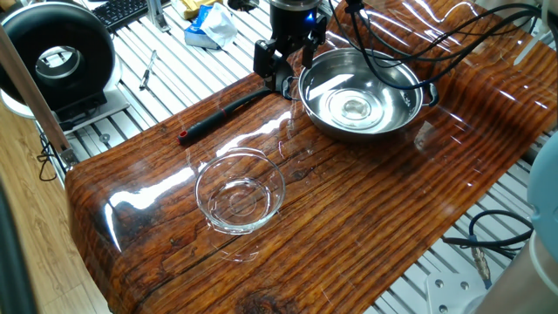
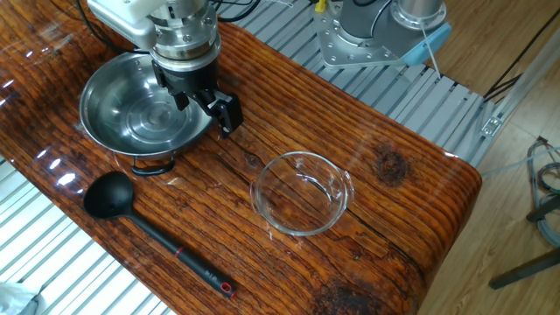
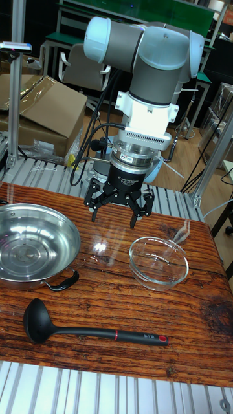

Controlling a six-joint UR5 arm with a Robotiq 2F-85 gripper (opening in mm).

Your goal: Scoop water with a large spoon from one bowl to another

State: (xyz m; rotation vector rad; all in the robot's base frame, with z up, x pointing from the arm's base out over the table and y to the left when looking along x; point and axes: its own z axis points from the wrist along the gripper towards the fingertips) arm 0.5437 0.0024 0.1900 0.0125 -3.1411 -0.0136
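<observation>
The steel bowl sits well in from the visible end of the wooden table, and faint glints in its bottom suggest water. Nearer that end stands the clear glass bowl. Along the table's edge the black ladle lies flat, its red-tipped end pointing away from the steel bowl. My gripper hangs open and empty above the table beside the steel bowl's rim, between the two bowls and clear of the ladle.
Black cables drape over the table behind the steel bowl. A round black device, a keyboard and a blue-white bag lie off the table. The robot base stands beyond the far edge.
</observation>
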